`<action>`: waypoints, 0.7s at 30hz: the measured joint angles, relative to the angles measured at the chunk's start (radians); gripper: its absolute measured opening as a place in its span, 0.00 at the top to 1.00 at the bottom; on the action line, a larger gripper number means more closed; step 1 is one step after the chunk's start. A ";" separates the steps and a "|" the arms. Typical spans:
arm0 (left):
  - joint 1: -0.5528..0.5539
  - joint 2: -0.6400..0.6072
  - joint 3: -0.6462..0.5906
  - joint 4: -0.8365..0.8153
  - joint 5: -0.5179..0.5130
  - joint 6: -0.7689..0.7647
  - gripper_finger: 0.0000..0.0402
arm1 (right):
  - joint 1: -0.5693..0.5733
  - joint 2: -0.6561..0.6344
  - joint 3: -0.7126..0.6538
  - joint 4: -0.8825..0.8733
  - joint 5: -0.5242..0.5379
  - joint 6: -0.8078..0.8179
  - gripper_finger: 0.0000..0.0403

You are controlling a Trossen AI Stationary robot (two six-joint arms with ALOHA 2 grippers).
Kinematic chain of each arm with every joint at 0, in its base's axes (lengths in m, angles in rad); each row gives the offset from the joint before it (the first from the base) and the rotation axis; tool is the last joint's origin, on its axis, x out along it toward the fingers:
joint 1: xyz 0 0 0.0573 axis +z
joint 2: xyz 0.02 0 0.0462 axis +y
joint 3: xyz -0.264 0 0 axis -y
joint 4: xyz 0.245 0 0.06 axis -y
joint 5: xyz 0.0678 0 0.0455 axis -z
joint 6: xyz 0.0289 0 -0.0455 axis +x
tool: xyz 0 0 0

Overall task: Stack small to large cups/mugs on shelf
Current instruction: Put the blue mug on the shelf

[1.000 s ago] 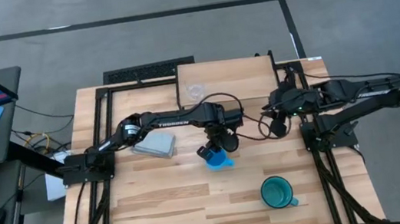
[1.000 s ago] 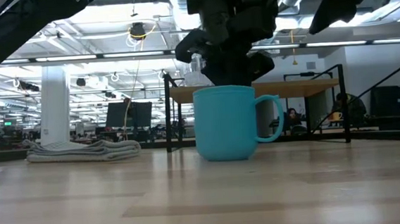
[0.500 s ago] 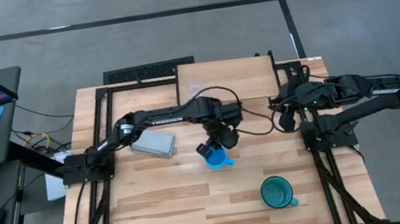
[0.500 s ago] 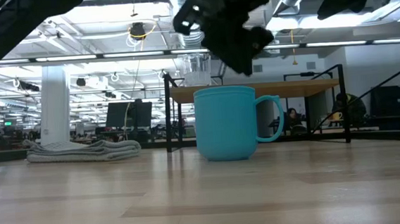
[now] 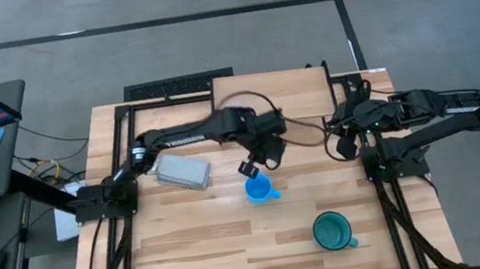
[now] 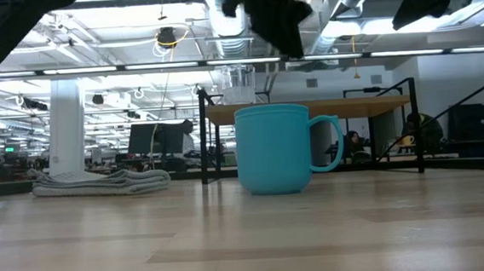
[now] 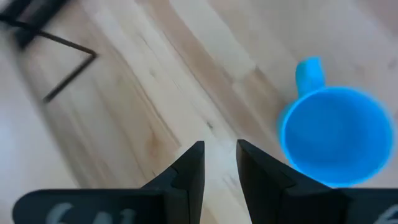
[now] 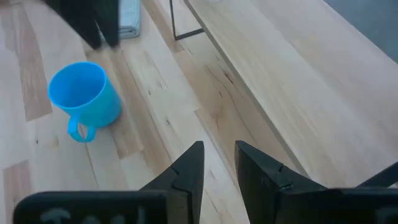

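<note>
The blue mug (image 5: 259, 189) stands upright on its base on the plank table, handle toward the right edge; it also shows in the low view (image 6: 277, 148). My left gripper (image 7: 219, 155) hangs above and just far-left of it (image 5: 248, 168), slightly open, with only table between its fingers. The teal mug (image 5: 333, 230) stands near the front right. The small glass cup (image 6: 238, 84) stands on the shelf (image 5: 295, 90); from above, my left arm hides it. My right gripper (image 5: 342, 149) waits at the right, beside the shelf, slightly open and holding nothing.
A folded grey cloth (image 5: 182, 172) lies on the table left of the blue mug. The shelf's black legs (image 6: 201, 138) stand behind the mug. A keyboard (image 5: 178, 87) lies at the far edge. Bare planks stretch along the table's front left.
My left gripper has risen from the blue mug's rim to well above it, drifting slightly toward the far edge and tipping. The mug stays where it was on the table. My right gripper has drawn back a little toward the right edge.
</note>
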 joint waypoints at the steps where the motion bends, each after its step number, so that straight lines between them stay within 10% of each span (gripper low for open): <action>1: 0.006 -0.022 0.000 0.004 0.019 -0.033 0.79 | 0.000 0.000 0.000 0.000 -0.002 0.000 0.72; 7: 0.068 -0.135 0.001 -0.003 0.154 -0.219 0.79 | 0.013 0.012 -0.001 0.023 -0.007 0.000 0.72; 21: 0.033 -0.413 -0.059 0.090 0.038 -0.417 0.79 | 0.172 0.016 -0.001 0.099 -0.009 -0.026 0.72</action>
